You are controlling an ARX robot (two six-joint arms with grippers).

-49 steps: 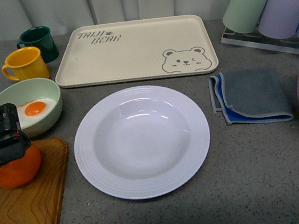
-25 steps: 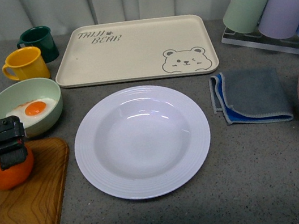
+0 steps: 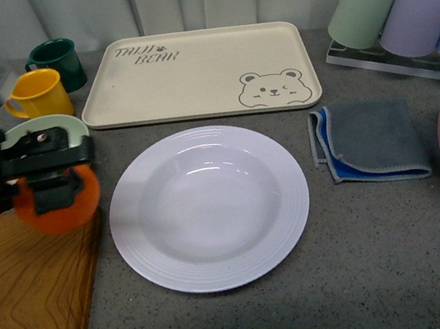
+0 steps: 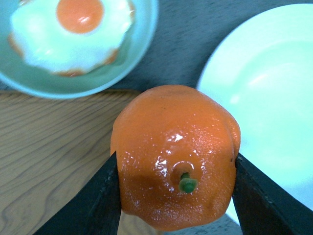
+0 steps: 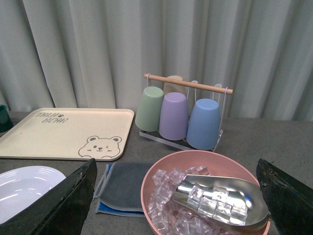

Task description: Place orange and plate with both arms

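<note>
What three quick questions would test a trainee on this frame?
1. True or false: the orange already lies in the plate.
2. What is in the pink bowl? A) ice cubes and a metal scoop; B) a fried egg; C) a folded cloth.
3. Which pincer holds the orange?

Key: 1 false, the plate is bare and the orange is held up beside it. 2 A. 3 the left pincer.

Left gripper (image 3: 54,190) pointing down, jaws clamped on the orange (image 4: 176,156), right gripper (image 5: 173,205) fingers spread wide
</note>
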